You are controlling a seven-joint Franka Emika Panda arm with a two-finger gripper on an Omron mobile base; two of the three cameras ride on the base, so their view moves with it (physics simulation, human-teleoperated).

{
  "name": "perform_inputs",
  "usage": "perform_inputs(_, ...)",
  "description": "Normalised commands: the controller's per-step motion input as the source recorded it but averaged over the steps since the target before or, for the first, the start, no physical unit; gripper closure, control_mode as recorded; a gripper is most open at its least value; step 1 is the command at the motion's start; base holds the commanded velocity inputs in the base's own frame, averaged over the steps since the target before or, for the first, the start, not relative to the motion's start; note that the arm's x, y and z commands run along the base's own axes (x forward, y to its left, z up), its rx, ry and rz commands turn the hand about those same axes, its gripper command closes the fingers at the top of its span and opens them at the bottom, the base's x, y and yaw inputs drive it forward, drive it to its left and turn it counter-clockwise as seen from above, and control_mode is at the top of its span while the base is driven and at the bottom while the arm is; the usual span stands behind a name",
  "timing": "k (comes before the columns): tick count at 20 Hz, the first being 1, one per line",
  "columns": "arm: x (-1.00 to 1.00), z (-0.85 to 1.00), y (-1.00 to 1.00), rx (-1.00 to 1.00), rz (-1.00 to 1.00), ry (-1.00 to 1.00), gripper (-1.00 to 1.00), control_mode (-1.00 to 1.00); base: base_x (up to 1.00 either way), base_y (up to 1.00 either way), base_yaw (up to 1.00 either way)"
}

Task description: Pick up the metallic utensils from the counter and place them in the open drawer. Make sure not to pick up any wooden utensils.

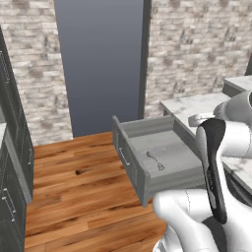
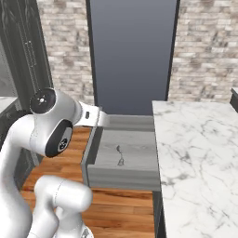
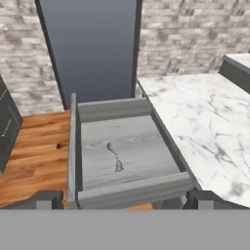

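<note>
Two jaws spread wide — nothing held | spoon (image 3: 114, 156) in drawer (image 3: 127, 188)

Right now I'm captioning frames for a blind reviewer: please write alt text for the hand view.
An open grey drawer holds a grey metal spoon lying on its floor. The white marble counter runs along its right, with wood flooring on the left and a brick wall behind.

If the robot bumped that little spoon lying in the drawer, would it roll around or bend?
The spoon looks like grey metal, so it would probably stay stiff rather than bend. It lies flat on the smooth floor of the drawer, so a bump would likely slide or spin it, not roll it far. Being thin and small, it is probably light.
</note>
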Motion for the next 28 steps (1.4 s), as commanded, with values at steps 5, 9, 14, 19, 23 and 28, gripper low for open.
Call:
perform_inputs(5,-0.33,0.16,0.09,0.0,0.0,-0.05,-1.0,1.0,-0.6,0.17,0.0)
perform_inputs(9,0.0,0.0,0.0,0.0,0.0,0.0,-1.0,1.0,-1.0,0.33,0.0)
perform_inputs(14,0.0,0.0,0.0,0.0,0.0,0.0,-1.0,1.0,-1.0,0.19,0.0)
perform_inputs(19,0.0,0.0,0.0,0.0,0.0,0.0,-1.0,1.0,-1.0,0.33,0.0)
perform_inputs(23,0.0,0.0,0.0,0.0,0.0,0.0,-1.0,1.0,-1.0,0.09,0.0)
perform_inputs(28,0.0,0.0,0.0,0.0,0.0,0.0,-1.0,1.0,-1.0,-0.15,0.0)
